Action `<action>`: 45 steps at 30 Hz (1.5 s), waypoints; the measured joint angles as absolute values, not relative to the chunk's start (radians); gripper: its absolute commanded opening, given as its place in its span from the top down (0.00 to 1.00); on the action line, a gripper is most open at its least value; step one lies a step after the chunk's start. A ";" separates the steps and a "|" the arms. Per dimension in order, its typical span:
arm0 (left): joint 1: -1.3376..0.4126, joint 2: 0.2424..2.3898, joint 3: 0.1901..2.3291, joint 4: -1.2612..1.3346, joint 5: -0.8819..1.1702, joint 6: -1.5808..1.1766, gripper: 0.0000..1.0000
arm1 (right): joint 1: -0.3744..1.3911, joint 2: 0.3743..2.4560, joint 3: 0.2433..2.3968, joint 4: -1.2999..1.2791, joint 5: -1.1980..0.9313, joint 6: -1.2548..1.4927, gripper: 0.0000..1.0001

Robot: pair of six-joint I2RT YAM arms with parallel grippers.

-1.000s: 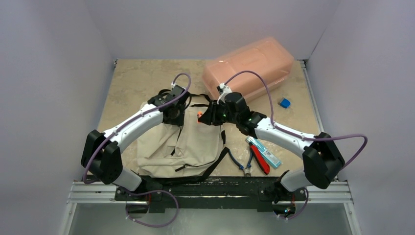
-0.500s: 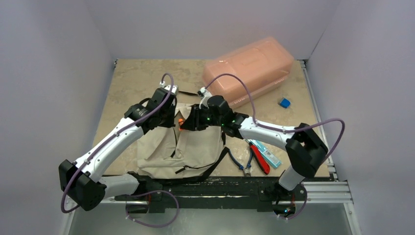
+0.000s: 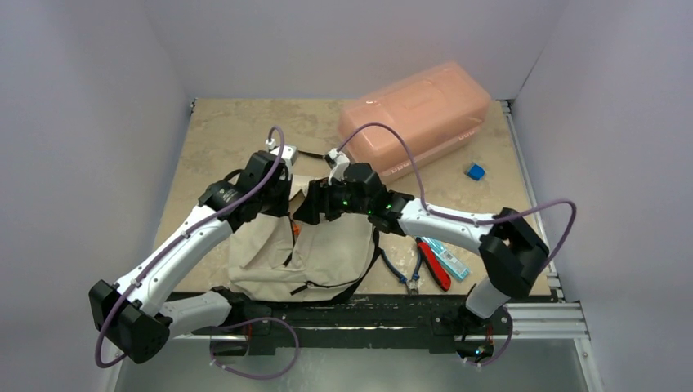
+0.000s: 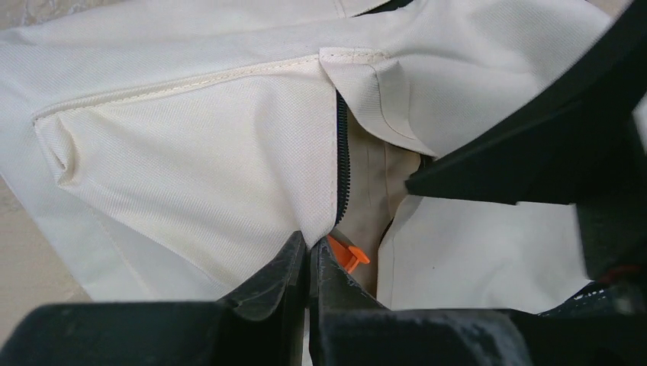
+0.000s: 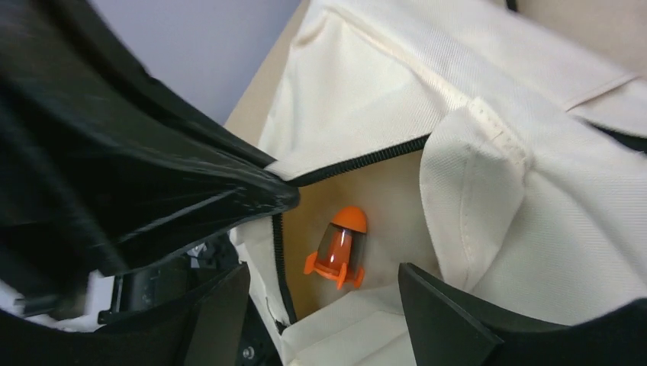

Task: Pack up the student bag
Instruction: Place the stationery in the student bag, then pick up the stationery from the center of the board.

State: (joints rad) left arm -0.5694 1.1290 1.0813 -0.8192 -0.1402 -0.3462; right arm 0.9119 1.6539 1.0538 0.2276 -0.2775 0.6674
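The cream-beige student bag (image 3: 327,253) lies on the table in front of the arms, its black-zipped top opening held apart. My left gripper (image 4: 310,248) is shut on the bag's fabric edge (image 4: 252,191) beside the zip. My right gripper (image 5: 324,293) is open and empty just above the opening. A small orange rocket-shaped item (image 5: 341,248) lies inside the bag between the right fingers' line of sight; its fin also shows in the left wrist view (image 4: 349,255). In the top view both grippers meet over the bag's top (image 3: 298,200).
A translucent pink plastic box (image 3: 417,114) stands at the back right. A small blue block (image 3: 476,171) lies right of it. Red-handled pliers (image 3: 433,265), a blue-handled tool (image 3: 399,273) and a teal packet (image 3: 445,260) lie right of the bag.
The left gripper rose and the right one moved left over the bag's top. The orange rocket went from the right gripper into the bag's opening; the right gripper now stands open.
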 measured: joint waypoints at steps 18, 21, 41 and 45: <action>-0.545 1.199 1.139 -0.855 -0.044 -0.225 1.00 | 0.127 1.069 0.677 -0.272 0.194 0.722 0.11; -0.543 1.211 1.152 -0.863 -0.030 -0.215 1.00 | -0.029 1.248 0.696 -0.208 0.165 0.724 0.07; -0.501 1.191 1.130 -0.838 0.056 -0.198 1.00 | -0.159 2.007 1.333 -0.214 0.301 0.578 0.35; -0.490 1.191 1.130 -0.838 0.072 -0.198 1.00 | -0.160 2.004 1.321 -0.211 0.312 0.565 0.50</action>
